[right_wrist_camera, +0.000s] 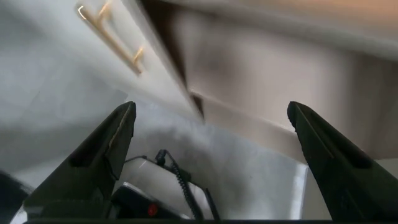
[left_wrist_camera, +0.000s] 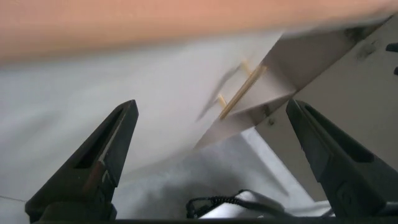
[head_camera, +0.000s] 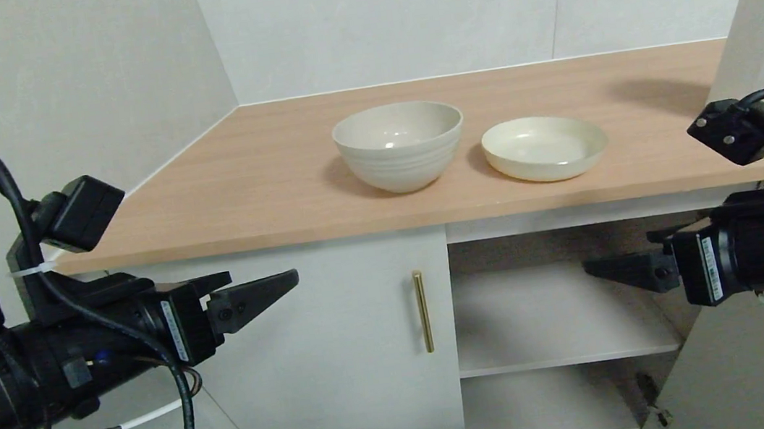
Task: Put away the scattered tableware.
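Head view: at the start, bowl (head_camera: 400, 145) and dish (head_camera: 544, 147) untouched on countertop (head_camera: 241, 195). Left gripper (left_wrist_camera: 211, 107) and right gripper (right_wrist_camera: 210, 107) wide, empty, near the cabinet (head_camera: 339, 336). Next, likely: rise, pinch bowl's rim.

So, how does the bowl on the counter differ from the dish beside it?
The bowl is deep with tall walls; the dish is shallow and low. The bowl is greyish beige with faint ridges outside; the dish is paler cream and smooth. The bowl stands to the left of the dish. Both are round, empty, upright, on the wooden countertop, close but apart.
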